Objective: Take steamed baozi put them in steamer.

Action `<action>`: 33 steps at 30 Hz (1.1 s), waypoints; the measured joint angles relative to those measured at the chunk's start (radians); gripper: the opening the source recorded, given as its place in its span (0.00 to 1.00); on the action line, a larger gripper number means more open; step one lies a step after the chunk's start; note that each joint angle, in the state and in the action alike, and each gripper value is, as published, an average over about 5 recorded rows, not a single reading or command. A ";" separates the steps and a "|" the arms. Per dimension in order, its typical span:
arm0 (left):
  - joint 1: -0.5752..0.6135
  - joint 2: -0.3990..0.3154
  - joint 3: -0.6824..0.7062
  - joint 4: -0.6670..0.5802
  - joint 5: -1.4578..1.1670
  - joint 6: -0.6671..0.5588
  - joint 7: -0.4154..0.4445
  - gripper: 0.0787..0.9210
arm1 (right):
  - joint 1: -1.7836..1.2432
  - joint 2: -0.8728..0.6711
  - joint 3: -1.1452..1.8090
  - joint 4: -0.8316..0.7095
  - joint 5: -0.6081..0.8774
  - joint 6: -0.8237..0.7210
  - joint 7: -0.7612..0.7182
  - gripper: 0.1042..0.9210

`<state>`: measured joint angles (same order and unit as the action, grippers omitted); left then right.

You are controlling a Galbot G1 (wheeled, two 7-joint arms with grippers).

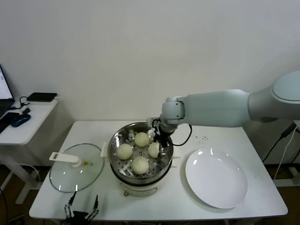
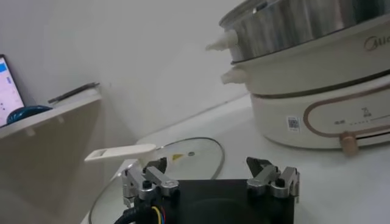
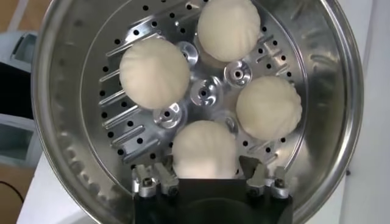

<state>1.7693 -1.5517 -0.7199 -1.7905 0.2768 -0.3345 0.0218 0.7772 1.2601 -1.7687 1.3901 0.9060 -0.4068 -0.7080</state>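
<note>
the right gripper [image 3: 206,173] reaches into the steamer [image 1: 118,145] from its far right side, its jaws spread on either side of one steamed baozi [image 3: 204,150] without clearly pinching it. all four baozi sit on the perforated tray, ringed around its centre. the left gripper [image 2: 210,173] (parked low at the tabletop's [image 1: 262,192] near edge) is wide open and empty, beside the glass lid [image 1: 76,167]. a white plate [image 1: 216,177] lies right of the steamer.
</note>
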 measured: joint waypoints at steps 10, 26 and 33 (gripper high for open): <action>0.017 -0.001 -0.002 -0.024 -0.001 0.008 0.003 0.88 | 0.137 -0.060 -0.056 0.056 0.057 0.025 -0.032 0.88; 0.023 -0.006 0.014 -0.053 0.009 0.012 0.002 0.88 | 0.028 -0.533 0.194 0.287 0.105 0.083 0.292 0.88; 0.024 -0.009 0.016 -0.051 0.019 0.010 0.002 0.88 | -0.350 -0.776 0.555 0.418 -0.005 0.150 0.467 0.88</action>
<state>1.7937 -1.5605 -0.7037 -1.8420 0.2962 -0.3241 0.0238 0.4274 0.4842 -1.2135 1.8077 0.9005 -0.2572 -0.2413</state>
